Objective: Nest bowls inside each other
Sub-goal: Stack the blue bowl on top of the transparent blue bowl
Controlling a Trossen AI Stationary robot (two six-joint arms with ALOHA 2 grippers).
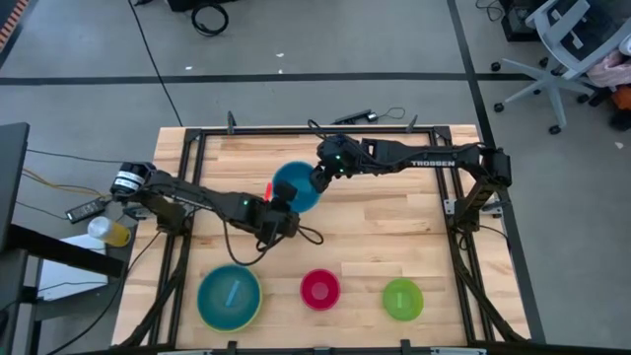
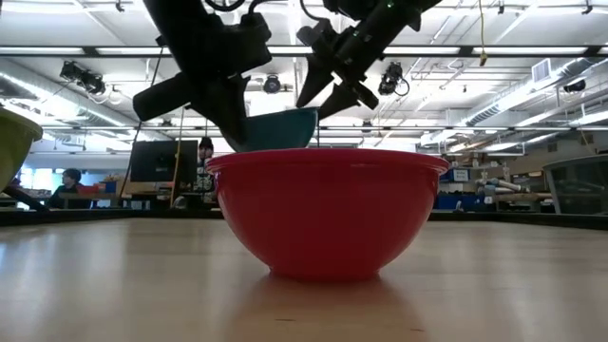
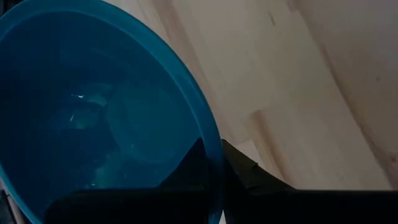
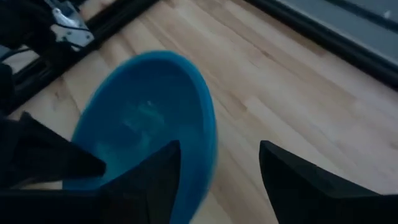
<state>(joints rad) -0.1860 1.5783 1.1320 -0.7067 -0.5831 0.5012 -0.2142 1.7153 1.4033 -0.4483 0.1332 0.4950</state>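
The bright blue bowl hangs tilted over the middle of the table, with my left gripper shut on its rim from the near-left side. My right gripper stands open at the bowl's right rim. In the right wrist view its fingers are spread wide, with the rim between them and no touch showing. Along the near edge stand the yellow-green bowl with the dark teal bowl inside it, the magenta bowl and the small green bowl, each on its base. My left gripper pinches the blue bowl's rim, one finger inside the bowl and the other outside the wall. The fingers slant downward from the table's left. The bowl sits tilted in the hold; in the low view the magenta bowl hides its underside.
Black frame rails run round the wooden tabletop. Bare wood lies on the right half of the table and between the arms and the near row of bowls. A dark cable loops beside the left wrist.
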